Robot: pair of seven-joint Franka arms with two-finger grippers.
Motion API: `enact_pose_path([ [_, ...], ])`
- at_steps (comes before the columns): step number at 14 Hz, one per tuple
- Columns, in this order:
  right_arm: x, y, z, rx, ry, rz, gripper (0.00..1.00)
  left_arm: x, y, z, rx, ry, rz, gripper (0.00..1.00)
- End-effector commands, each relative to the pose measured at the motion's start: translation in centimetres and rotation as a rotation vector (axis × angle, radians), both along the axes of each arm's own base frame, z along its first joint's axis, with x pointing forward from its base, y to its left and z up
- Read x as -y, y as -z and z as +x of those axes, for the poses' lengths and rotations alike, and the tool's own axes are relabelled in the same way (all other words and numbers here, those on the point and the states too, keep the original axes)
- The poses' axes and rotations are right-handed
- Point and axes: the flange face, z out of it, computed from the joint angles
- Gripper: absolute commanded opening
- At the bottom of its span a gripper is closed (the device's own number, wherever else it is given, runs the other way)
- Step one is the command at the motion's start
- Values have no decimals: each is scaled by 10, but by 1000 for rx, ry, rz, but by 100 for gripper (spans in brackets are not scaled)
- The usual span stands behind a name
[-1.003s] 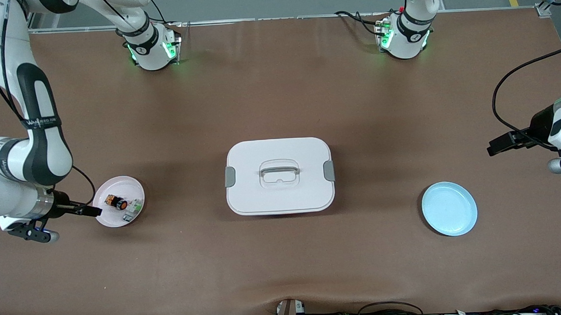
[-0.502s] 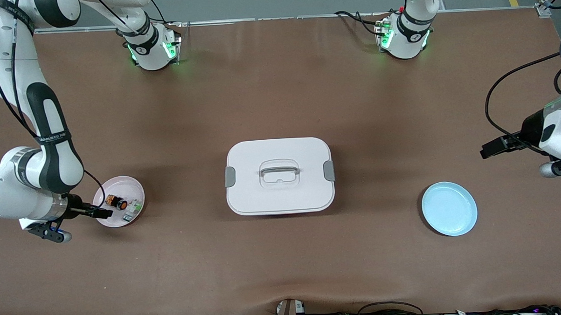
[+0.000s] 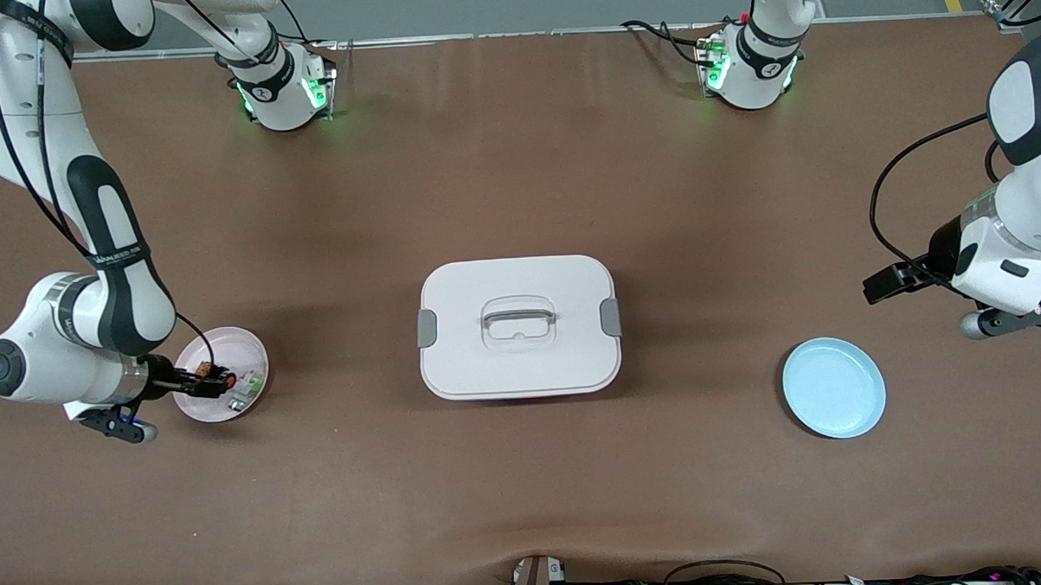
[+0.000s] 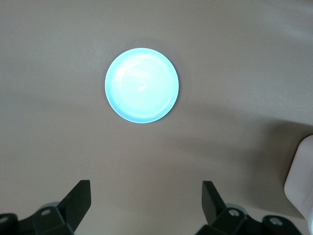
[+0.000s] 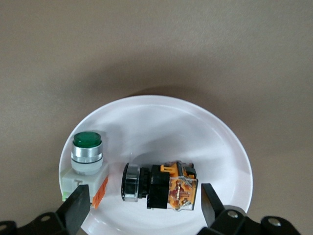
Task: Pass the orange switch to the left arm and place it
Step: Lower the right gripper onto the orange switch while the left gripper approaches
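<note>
The orange switch lies on its side on the pink plate, toward the right arm's end of the table. My right gripper is open and low over that plate. In the right wrist view its fingers stand on either side of the orange switch, not touching it. The right gripper holds nothing. My left gripper is open and empty over bare table near the blue plate. The left wrist view shows the gripper and the blue plate. The white box stands mid-table.
A small white-and-green part stands on the pink plate beside the switch, also in the right wrist view. A corner of the box shows in the left wrist view. Cables lie along the table edge nearest the front camera.
My right gripper has moved in over the pink plate until its fingers flank the orange switch. My left arm has moved toward the middle of the table.
</note>
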Motion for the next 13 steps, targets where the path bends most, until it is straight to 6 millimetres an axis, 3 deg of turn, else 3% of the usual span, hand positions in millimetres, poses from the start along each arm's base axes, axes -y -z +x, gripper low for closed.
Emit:
enact_pose_path([
  [1,-2,1,-3,-7,1,-19,100,13,-3,2,11,-11,18,100],
  [13,9,21,-10,-36,-4,-38,100,32,4,3,1,-50,16,100],
])
